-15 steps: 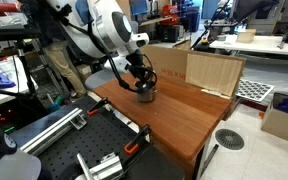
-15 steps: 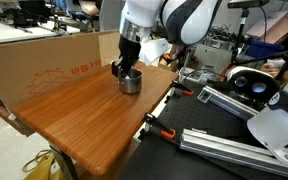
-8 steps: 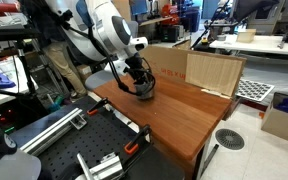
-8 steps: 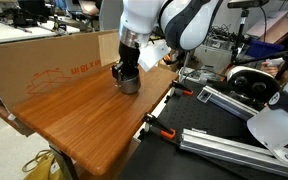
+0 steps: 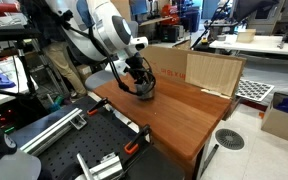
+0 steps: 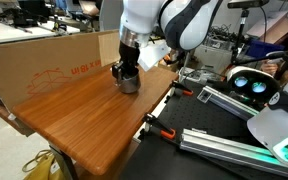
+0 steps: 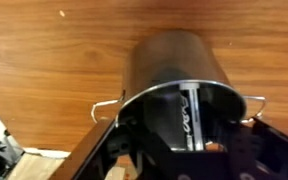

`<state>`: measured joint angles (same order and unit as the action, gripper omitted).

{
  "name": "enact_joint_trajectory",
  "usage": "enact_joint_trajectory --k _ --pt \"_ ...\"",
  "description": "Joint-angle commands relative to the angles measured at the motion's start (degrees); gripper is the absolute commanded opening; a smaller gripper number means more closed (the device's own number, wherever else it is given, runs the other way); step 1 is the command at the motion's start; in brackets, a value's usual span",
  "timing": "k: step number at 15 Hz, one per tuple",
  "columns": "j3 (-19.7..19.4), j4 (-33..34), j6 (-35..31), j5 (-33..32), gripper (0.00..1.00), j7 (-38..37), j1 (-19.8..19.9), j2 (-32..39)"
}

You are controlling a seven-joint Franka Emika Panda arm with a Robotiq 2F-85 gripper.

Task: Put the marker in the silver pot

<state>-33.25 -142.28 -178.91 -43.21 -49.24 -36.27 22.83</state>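
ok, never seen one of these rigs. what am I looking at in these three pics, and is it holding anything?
It is a single white robot arm with a two-finger gripper at its end. Two pictures come from cameras standing outside the robot, looking at the same wooden table from different places. The third comes from a camera on the wrist, looking down past the gripper. On the table stands one small silver pot; a cardboard box stands behind. In both exterior views the gripper hangs right over the pot. In the wrist view a white marker with dark lettering shows inside the pot's mouth. The fingers are not shut on it.
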Motion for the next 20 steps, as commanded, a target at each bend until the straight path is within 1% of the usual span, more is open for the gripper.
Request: enact_joint_trajectory --k 1,3,6,8,11,13,19,20 --pt "-2.34 -0.41 -3.57 -0.96 0.88 -2.29 -2.42 0.23" --pt "-3.16 -1.59 -5.89 -1.03 0.88 -2.52 -2.82 -1.62" --pt "-4.39 -3.63 -11.10 -0.41 0.88 -2.24 -3.02 -4.42" --pt "-3.28 -4.68 -12.78 -0.08 0.88 -1.73 -1.75 -6.44" --pt "-2.81 -6.01 -12.18 -0.04 0.88 -1.66 -1.45 -8.74" --pt "-3.41 -6.93 -12.00 -0.03 0.88 -1.56 -1.97 -10.37" --pt "-2.99 -10.59 -8.32 -0.25 0.88 -1.56 -1.50 -18.34" --pt "-3.26 -10.95 -6.76 -0.13 0.88 -1.58 -1.71 -19.55"
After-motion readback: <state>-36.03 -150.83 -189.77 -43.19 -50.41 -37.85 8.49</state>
